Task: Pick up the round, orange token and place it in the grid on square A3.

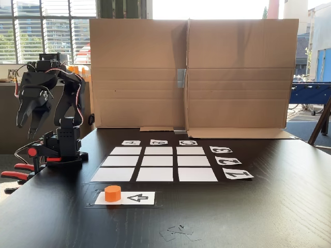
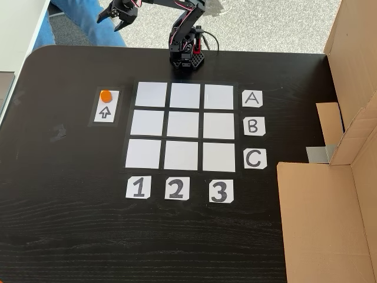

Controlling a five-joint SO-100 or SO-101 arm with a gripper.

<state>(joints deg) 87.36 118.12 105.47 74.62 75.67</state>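
The orange token (image 1: 112, 193) (image 2: 105, 95) stands on one end of a white card with a black arrow (image 1: 135, 198) (image 2: 105, 111), beside the grid (image 1: 158, 161) (image 2: 183, 125). Square A3 (image 1: 125, 151) (image 2: 220, 96) is bare; it is the far left cell in a fixed view and the top right cell in the other. My gripper (image 1: 26, 129) (image 2: 110, 22) hangs in the air beyond the table's edge, well away from the token. It is open and holds nothing.
A folded cardboard wall (image 1: 191, 72) (image 2: 330, 206) lines the side of the grid by the letter tags. The arm's base (image 1: 62, 150) (image 2: 187, 56) is clamped at the table edge by row A. A person's leg in jeans (image 2: 82, 23) is behind the gripper.
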